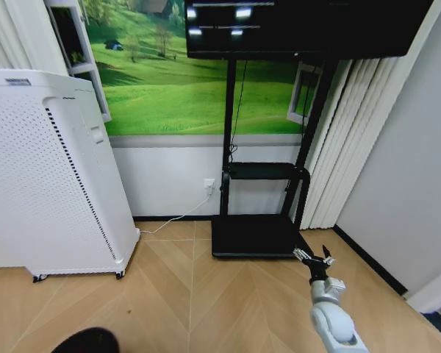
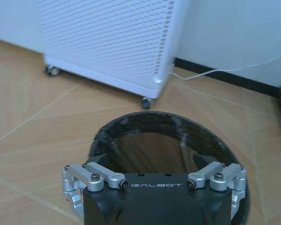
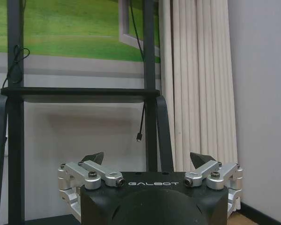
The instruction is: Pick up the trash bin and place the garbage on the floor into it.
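Observation:
The trash bin (image 2: 131,131), black and round, stands on the parquet floor (image 2: 47,122) directly under my left gripper (image 2: 151,161). That gripper is open, and its two dark fingertips (image 2: 99,160) are spread over the near part of the rim with nothing between them. In the head view the trash bin (image 1: 84,342) is a dark shape at the bottom left edge. My right gripper (image 1: 314,257) hangs open and empty at the lower right, in front of the TV stand; the right wrist view shows this right gripper (image 3: 147,159) pointing at the stand. The garbage is out of view.
A tall white perforated air purifier (image 1: 51,176) on castors stands at the left, just beyond the bin. A black TV stand (image 1: 257,228) with a flat base sits against the wall ahead, a white cable (image 1: 180,217) runs along the floor, and curtains (image 1: 345,147) hang at the right.

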Tool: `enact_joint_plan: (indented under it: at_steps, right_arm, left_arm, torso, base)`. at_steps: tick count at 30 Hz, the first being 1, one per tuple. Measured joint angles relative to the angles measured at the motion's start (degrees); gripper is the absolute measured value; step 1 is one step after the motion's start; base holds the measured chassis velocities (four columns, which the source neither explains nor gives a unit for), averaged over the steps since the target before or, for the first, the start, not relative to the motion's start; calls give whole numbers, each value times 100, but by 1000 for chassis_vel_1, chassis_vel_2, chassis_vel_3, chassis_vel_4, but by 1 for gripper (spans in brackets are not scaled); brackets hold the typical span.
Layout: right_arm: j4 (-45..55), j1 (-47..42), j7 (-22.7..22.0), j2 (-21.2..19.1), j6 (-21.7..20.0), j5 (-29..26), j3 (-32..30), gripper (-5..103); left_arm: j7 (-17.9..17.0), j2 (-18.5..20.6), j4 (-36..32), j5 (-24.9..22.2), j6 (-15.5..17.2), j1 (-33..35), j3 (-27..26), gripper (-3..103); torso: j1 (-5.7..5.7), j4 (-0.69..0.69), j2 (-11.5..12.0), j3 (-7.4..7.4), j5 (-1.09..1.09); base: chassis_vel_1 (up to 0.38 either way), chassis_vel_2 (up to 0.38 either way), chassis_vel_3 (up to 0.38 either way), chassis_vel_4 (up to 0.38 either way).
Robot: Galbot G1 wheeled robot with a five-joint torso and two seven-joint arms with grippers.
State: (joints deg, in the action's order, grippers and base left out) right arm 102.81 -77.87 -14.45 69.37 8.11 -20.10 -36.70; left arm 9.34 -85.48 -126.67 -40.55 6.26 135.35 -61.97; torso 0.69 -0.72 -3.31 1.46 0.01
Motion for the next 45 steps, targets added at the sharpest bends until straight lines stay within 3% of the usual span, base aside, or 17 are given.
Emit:
enact_joint_plan:
  at_steps: [5,14,17,19,24,27,33,39,45]
  right_arm:
    - [3,-74,10,-50,48,80,-84,100]
    - [-35,-179,-44,-43,81,72,-181,100]
    - [-7,-217,-53,-33,81,83,-177,100]
    - [70,-276,-76,-24,76,107,-188,100]
    - [367,-521,-77,-39,61,159,-255,100]
    - [702,-804,-25,-47,48,218,-277,100]
    - [1577,-1302,420,-131,-166,307,-14,100]
    - [2424,-2052,817,-5,-375,426,15,100]
    - [2667,-2398,885,158,-418,728,9,100]
  left_arm:
    - [87,36,-161,187,164,3,60,100]
    - [-40,158,-484,-13,245,-345,-188,100]
    - [-39,340,-515,-94,316,-746,-418,100]
    - [-85,676,-516,-66,457,-1322,-562,100]
    - [-388,1158,-618,-3,609,-1888,-294,100]
    - [-580,1424,-606,497,627,-2256,81,100]
    - [-482,1537,-786,1450,463,-2469,555,100]
    - [-459,1686,-1046,1648,430,-2599,746,100]
    - [-456,1717,-1165,1697,320,-2647,764,100]
  torso:
    - [0,0,0,0,-1]
    - [0,1,0,0,0]
    - [0,2,0,0,-1]
    - [0,1,0,0,-2]
    - [0,1,0,1,-2]
    - [0,-4,0,1,-2]
    - [0,3,0,0,-2]
    - [0,1,0,0,-2]
    - [0,1,0,0,0]
  base:
    - [0,0,0,0]
    - [0,0,0,0]
    - [0,0,0,0]
    - [0,0,0,0]
    - [0,0,0,0]
    - [0,0,0,0]
    - [0,0,0,0]
    - [0,0,0,0]
    - [0,0,0,0]
